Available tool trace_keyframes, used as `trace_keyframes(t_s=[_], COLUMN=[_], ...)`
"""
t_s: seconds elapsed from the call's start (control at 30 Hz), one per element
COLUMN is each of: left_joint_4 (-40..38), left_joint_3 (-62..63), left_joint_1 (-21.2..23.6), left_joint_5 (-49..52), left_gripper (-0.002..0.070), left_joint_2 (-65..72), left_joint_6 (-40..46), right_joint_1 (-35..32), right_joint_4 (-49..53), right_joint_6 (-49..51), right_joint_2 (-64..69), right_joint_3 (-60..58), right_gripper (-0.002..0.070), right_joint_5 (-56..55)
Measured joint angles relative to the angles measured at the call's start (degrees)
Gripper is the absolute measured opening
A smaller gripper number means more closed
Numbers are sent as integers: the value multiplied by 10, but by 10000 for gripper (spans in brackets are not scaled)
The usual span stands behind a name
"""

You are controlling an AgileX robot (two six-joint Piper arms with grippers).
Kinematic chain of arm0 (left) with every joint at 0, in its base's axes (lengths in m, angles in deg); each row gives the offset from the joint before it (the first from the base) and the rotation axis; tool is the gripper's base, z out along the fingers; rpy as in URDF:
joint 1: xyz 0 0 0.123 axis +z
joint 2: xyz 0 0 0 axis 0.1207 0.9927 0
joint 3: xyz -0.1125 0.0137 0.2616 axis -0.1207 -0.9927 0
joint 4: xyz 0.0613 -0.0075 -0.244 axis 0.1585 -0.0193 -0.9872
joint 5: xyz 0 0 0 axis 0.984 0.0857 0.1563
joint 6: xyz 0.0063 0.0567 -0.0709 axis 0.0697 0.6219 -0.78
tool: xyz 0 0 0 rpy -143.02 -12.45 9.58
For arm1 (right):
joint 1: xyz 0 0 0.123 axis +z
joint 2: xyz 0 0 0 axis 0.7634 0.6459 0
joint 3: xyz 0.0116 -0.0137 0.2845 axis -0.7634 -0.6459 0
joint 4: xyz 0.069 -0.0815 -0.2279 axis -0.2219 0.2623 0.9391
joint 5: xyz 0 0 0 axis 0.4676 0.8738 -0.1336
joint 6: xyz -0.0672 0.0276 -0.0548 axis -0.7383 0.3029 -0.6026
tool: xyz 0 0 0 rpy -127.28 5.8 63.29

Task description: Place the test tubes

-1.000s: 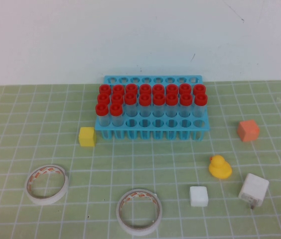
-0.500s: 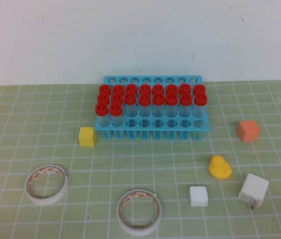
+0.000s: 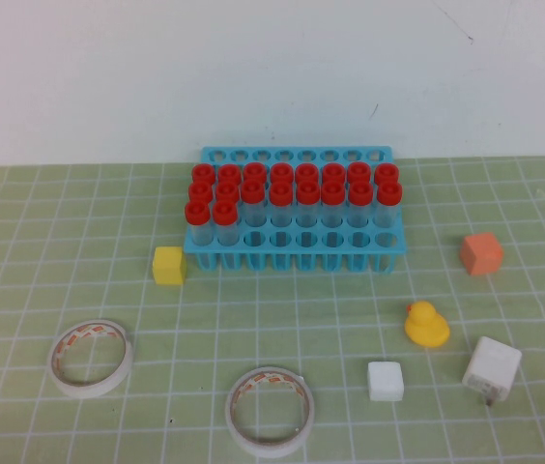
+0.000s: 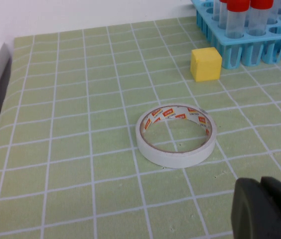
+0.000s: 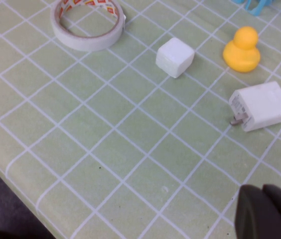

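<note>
Two full rows of the blue rack (image 3: 295, 253) are taken, and a third has only its two left-most holes filled. It is the biggest thing on the green gridded counter (image 3: 60, 222) and stands at the far middle, near the wall. Its rearmost row is open.

Every one of the test tubes (image 3: 280, 198) in view sits in that rack. Each stands upright with its long axis vertical, red cap up and clear body down in its hole. No loose tube shows on the counter, so I cannot say where the next one would come from.

My reading is that the arms are parked between placements, or that the supply in view is used up. A further placement would call for a tube gripped near the cap, held plumb over the third hole of the part-filled row, and then lowered straight.

Two tape rolls (image 3: 89, 389) lie flat at the near left and near middle. A white charger (image 3: 492, 369) is at the near right, with an orange cube (image 3: 481, 253) beyond it. A yellow cube (image 3: 169, 265) sits just beside the rack's left end, and a white cube (image 3: 386, 381) and a yellow duck (image 3: 426, 325) lie to the near right.

The left gripper (image 4: 261, 183) hangs low over the near left, close to a tape roll, with its jaws pressed together and empty. The right gripper (image 5: 262, 189) hangs over the near right edge by the charger, its jaws likewise pressed together on nothing.
</note>
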Motion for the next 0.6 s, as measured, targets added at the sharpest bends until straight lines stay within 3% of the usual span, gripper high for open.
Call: trace_keyframes(t_s=[0.3, 0.47, 0.6], left_joint_4=[-1, -1, -1], left_joint_3=[0, 0, 0], left_joint_1=[0, 0, 0], left_joint_5=[0, 0, 0], left_gripper=[-1, -1, -1], left_joint_2=[0, 0, 0], left_joint_6=[0, 0, 0], right_joint_1=[-11, -116, -244], right_joint_4=[1, 33, 46], right_joint_6=[-7, -22, -26], right_joint_2=[-31, -89, -126], right_joint_3=[-2, -7, -37], right_gripper=[-1, -1, -1], right_joint_5=[-3, -19, -67])
